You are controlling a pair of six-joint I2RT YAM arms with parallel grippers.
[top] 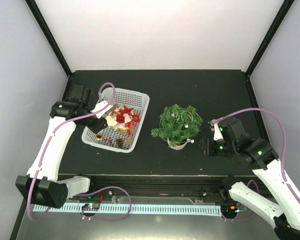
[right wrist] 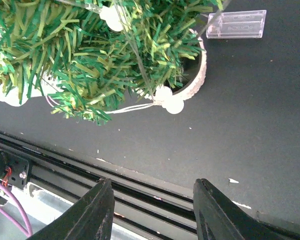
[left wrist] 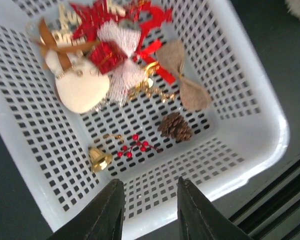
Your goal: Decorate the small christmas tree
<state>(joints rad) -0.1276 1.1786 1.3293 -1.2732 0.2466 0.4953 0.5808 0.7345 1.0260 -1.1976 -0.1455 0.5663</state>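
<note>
Black tabletop under white walls carries everything: at the overhead view's left my left gripper hangs over the white mesh basket, fingers narrowly apart and empty, placed, I judge, to pick the gold bell or pine cone. At centre stands the small christmas tree, bushy green in a whitish pot, white baubles strung on it; just right, my right gripper hangs high, fingers wide and empty, likely to steady it.
</note>
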